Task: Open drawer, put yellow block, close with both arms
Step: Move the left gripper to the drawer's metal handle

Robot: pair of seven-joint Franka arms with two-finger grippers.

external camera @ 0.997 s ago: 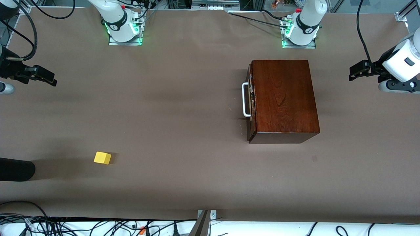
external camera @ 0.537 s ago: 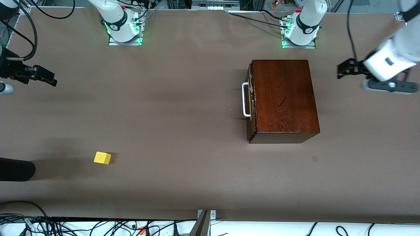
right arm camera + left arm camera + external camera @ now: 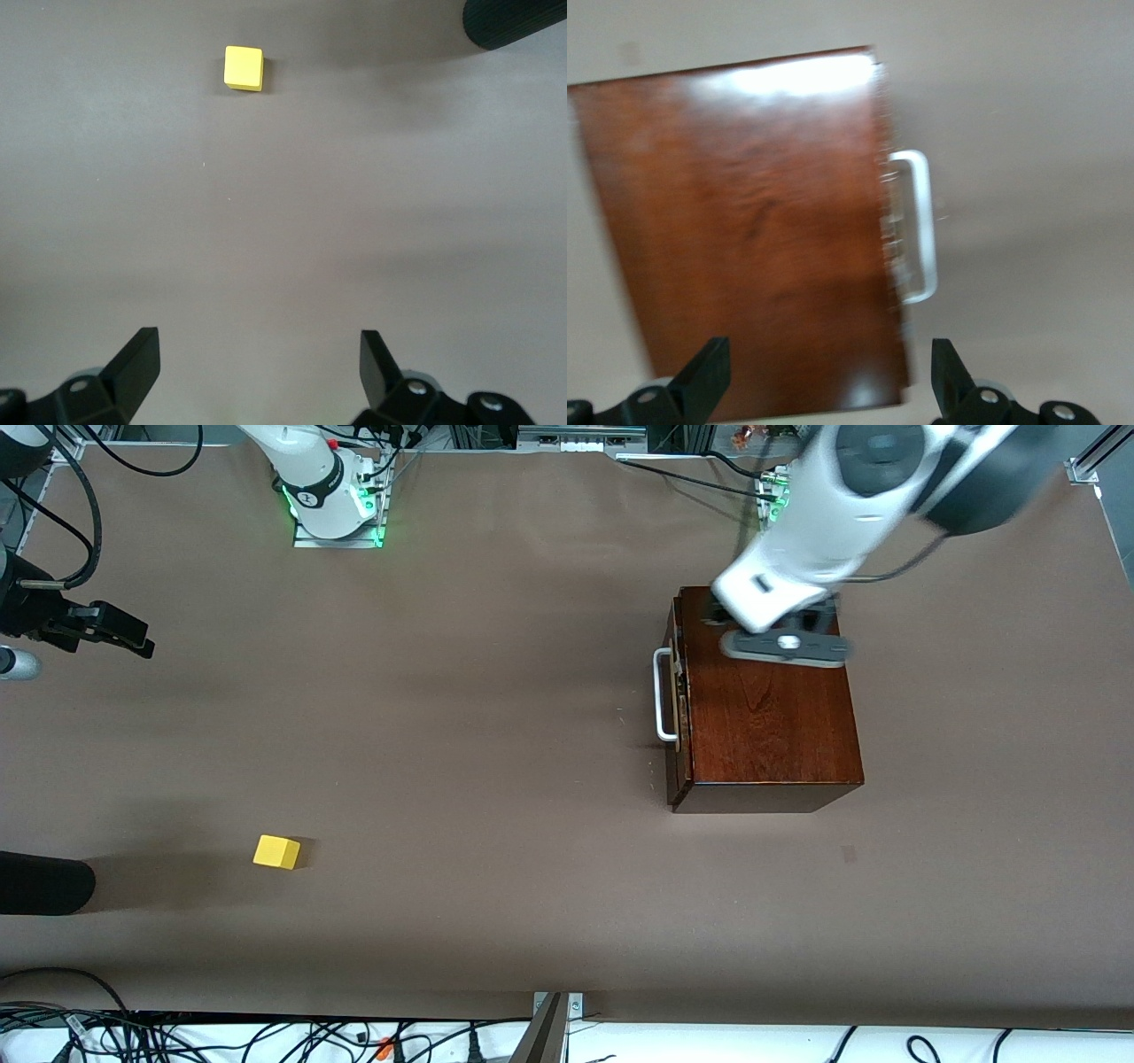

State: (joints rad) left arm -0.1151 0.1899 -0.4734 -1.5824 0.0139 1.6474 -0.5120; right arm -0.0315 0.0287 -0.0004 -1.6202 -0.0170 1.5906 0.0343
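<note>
The dark mahogany box (image 3: 766,691) stands toward the left arm's end of the table. Its drawer front (image 3: 678,691) is pushed in and the white handle (image 3: 662,695) faces the right arm's end. My left gripper (image 3: 722,613) is in the air over the box top, near the handle side. In the left wrist view it (image 3: 828,376) is open and empty above the box (image 3: 744,230) and handle (image 3: 917,226). The yellow block (image 3: 276,852) lies on the table toward the right arm's end. My right gripper (image 3: 140,640) waits, open and empty (image 3: 260,363), with the block (image 3: 244,67) ahead of it.
The table is covered in brown paper (image 3: 496,779). A black cylinder (image 3: 44,883) juts in from the right arm's end, beside the block; it also shows in the right wrist view (image 3: 518,19). Cables lie along the table edge nearest the camera.
My left arm has swung in from the table's end to over the box top. The right arm, the block and the box have not moved.
</note>
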